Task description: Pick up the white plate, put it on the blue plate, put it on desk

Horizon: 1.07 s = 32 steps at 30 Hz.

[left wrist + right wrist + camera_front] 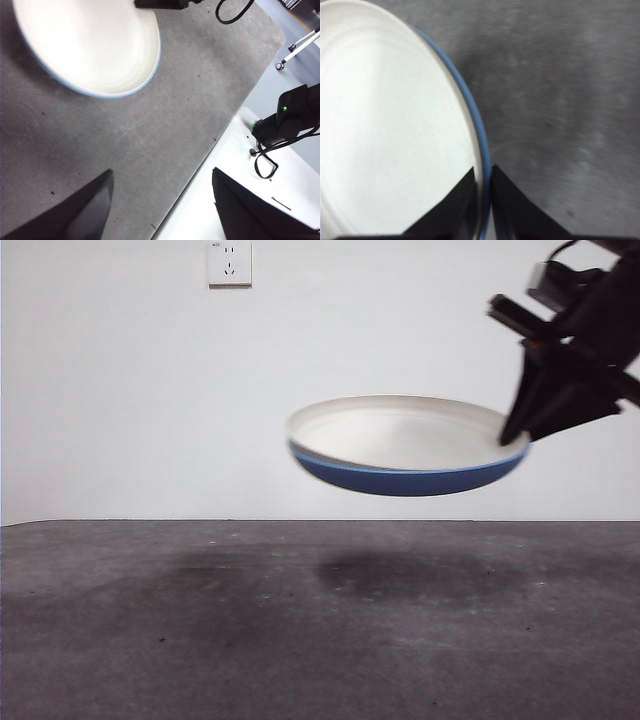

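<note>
The white plate (400,430) lies nested in the blue plate (400,478). Both hang tilted in the air above the desk (300,640). My right gripper (515,435) is shut on the stacked rims at the plates' right edge. In the right wrist view its jaws pinch the white plate (390,130) and the blue plate's rim (482,145) at the gripper (483,192). My left gripper (162,200) is open and empty, above the desk (150,125) near its edge. It sees the stack from above: the white plate (85,42) with a thin blue rim (156,55).
A white wall with a socket (229,262) stands behind the desk. In the left wrist view a white surface (235,170) with black gear and cables (290,117) lies beyond the desk's edge. The plates' shadow (400,575) falls on the desk.
</note>
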Tool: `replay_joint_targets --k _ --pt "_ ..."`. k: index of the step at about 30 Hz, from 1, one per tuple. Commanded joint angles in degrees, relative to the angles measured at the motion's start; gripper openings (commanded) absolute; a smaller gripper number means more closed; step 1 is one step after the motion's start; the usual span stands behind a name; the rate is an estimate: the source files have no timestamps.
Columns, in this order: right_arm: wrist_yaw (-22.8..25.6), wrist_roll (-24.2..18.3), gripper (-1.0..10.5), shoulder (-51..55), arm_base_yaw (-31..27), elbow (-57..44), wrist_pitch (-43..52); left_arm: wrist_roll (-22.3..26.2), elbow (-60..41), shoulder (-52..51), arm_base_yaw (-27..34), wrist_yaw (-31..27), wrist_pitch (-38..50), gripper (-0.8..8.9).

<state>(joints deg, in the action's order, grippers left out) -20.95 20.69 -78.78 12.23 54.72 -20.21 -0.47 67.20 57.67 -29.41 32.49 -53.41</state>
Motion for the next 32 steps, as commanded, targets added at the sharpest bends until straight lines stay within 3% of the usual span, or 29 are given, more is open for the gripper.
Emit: replay_joint_targets --k 1,13,28,30,32 --pt "0.5 3.6 0.1 -3.0 2.6 1.6 2.5 1.1 0.5 0.3 -0.3 0.2 0.7 3.12" --pt "1.9 8.5 0.1 -14.6 9.5 1.6 11.4 1.1 0.5 0.3 -0.3 0.2 0.7 3.11" --pt "2.2 9.3 0.1 -20.9 9.8 1.6 13.2 1.0 0.5 0.3 -0.3 0.2 0.5 3.11" --pt "2.2 9.3 0.5 -20.9 9.8 1.6 12.5 1.0 0.5 0.3 -0.3 0.2 0.4 3.11" --pt "2.2 9.3 1.5 -20.9 9.8 1.6 12.0 1.0 0.5 0.3 -0.3 0.2 0.3 3.11"
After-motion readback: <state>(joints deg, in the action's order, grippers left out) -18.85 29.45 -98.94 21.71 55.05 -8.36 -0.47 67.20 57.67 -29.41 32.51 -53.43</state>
